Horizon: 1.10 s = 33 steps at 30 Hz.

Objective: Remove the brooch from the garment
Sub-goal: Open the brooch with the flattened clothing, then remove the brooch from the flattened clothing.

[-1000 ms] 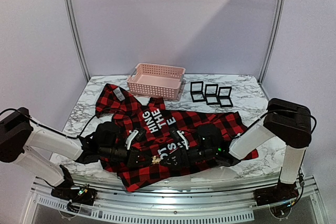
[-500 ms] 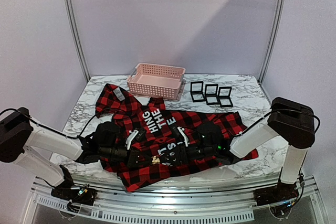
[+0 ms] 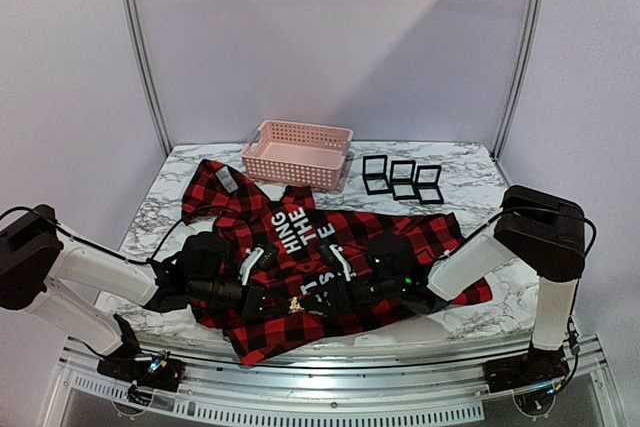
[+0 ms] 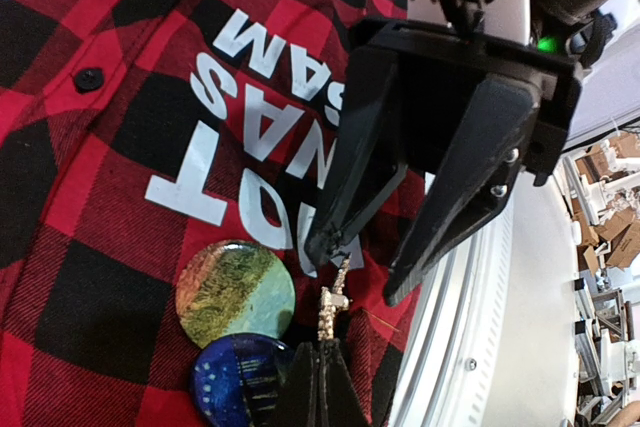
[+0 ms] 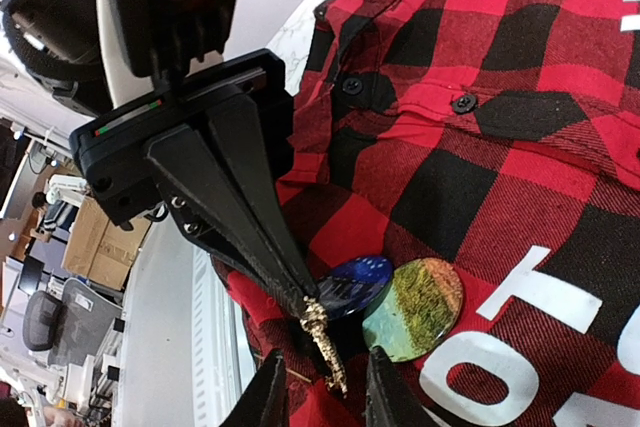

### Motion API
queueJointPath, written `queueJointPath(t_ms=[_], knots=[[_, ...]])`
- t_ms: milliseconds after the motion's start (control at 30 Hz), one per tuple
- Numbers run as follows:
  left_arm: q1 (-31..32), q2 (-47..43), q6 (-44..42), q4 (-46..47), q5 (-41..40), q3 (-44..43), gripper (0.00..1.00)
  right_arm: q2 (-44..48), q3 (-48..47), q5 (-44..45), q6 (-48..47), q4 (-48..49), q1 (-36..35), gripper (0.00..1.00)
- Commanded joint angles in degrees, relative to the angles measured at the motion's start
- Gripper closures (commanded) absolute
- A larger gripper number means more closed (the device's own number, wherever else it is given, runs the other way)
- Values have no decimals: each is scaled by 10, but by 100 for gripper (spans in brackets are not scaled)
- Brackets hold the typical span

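The little gold brooch [image 4: 333, 309] is pinned on the plaid shirt [image 3: 270, 332], low in the middle of the top view. The left hand [image 4: 320, 367] is shut tight and looks to pinch one end. The right hand [image 5: 325, 367] is partly open, one finger each side of it, not gripping. Next: close and pull gently. Two round badges [image 4: 235, 292] just beside it could get bumped.

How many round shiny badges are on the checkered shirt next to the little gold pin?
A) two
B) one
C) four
A: a green-and-orange badge and a blue badge sit on the shirt right beside the gold brooch.
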<state>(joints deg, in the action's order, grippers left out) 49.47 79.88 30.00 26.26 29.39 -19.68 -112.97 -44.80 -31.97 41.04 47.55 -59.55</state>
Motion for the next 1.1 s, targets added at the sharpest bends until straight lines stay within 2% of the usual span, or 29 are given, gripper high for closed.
queueJointPath(t_ms=[0, 167, 367, 600, 667, 800, 867, 1067], knots=[[2, -3, -5, 8, 5, -11, 100, -21, -14, -17, -3, 2, 3, 76], [2, -3, -6, 7, 4, -11, 100, -24, -18, -21, -4, 1, 3, 84], [2, -3, -5, 6, 1, -11, 100, -32, -23, -27, -5, 0, 3, 99], [2, -3, 6, 1, -11, -12, 100, -23, -10, -12, -5, 11, 3, 100], [2, -4, 13, -6, -19, -14, 92, -20, -5, -3, -6, 12, 3, 100], [2, -29, 28, -58, -76, -21, 63, -9, 2, 12, -10, 11, 1, 100], [2, -54, 33, -95, -118, -20, 53, -6, 2, 16, -13, 7, 0, 100], [0, -218, 82, -266, -300, -20, 24, -5, 3, 19, -16, 7, -2, 100]])
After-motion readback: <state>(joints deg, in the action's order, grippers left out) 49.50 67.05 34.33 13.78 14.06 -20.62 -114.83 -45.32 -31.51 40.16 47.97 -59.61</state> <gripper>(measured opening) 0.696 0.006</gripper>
